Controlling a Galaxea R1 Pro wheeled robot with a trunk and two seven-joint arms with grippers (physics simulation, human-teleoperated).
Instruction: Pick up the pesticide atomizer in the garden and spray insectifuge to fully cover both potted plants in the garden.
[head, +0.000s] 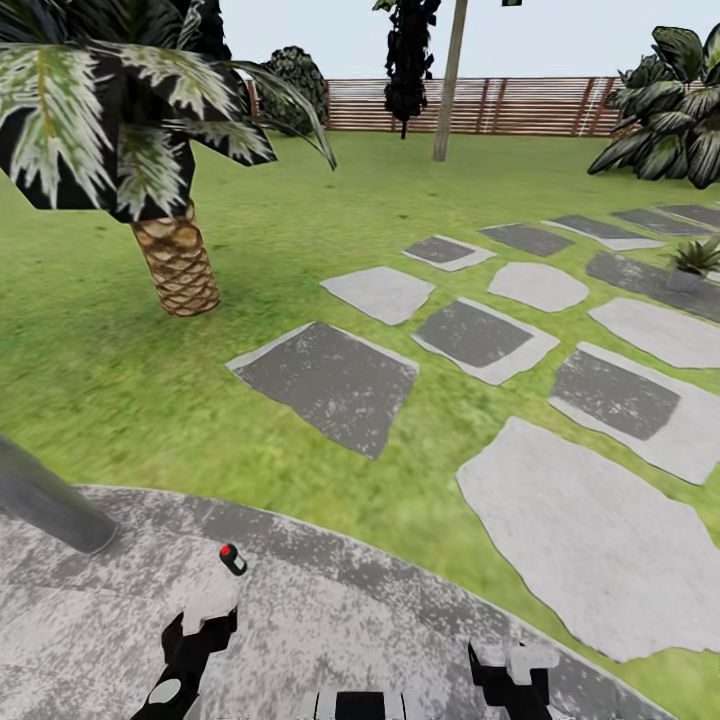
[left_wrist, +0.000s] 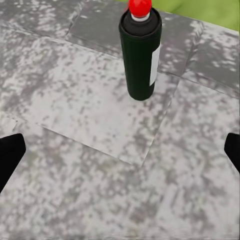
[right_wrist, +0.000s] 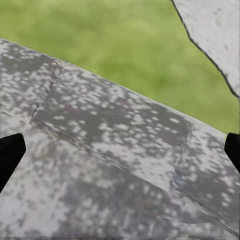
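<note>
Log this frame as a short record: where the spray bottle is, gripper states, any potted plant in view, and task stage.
setting: garden lawn, stepping stones, wooden fence, palm
spray bottle: upright on the round paved patio, dark green, red cap, white label; untouched
left gripper: open, fingers spread wide, bottle ahead of it, not between the fingers
right gripper: open, nothing between its fingers, over the patio edge by the grass
potted plant: one in view, far right among the stones
task stage: bottle not yet picked up

Grey mottled patio (head: 330, 590) bordered by lawn (head: 100, 380); atomizer (left_wrist: 140, 55) upright on paving; stepping stones (head: 335, 380) set in grass.
</note>
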